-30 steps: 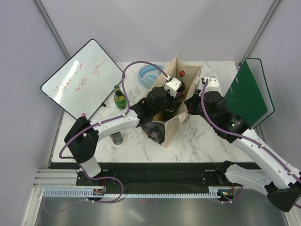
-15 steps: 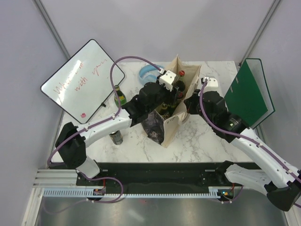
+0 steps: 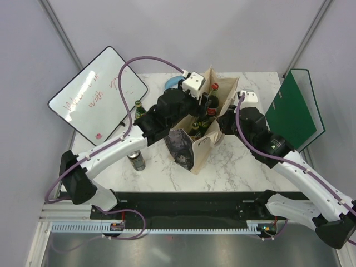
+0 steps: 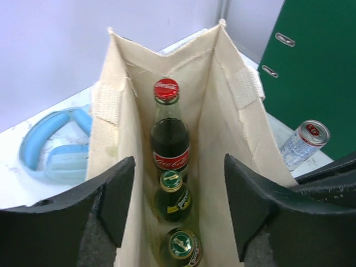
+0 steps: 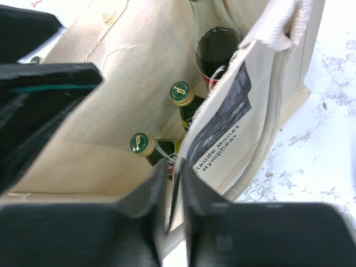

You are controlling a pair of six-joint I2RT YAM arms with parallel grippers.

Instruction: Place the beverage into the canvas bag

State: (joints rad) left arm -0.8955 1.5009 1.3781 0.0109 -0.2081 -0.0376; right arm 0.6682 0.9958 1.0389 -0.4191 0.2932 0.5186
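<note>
The canvas bag [image 4: 222, 128] stands open directly under my left claw [image 4: 179, 208]. Its fingers are spread wide and hold nothing, one over each long side of the mouth. Inside, below them, stand a cola bottle [image 4: 169, 139], a green bottle [image 4: 173, 192] and a nearer green bottle [image 4: 183, 245]. My right claw [image 5: 171, 194] is pinched onto the rim of the bag's printed wall. To the right of my left claw a can [image 4: 305, 143] stands outside the bag, before a green binder [image 4: 311, 72]. To its left, blue headphones [image 4: 53, 147] lie on the white marble table [image 3: 245, 161].

Lab test booth: grey partition walls [image 3: 222, 33], marble tabletop [image 3: 239, 161], whiteboard [image 3: 94, 94], binder [image 3: 292, 108].
</note>
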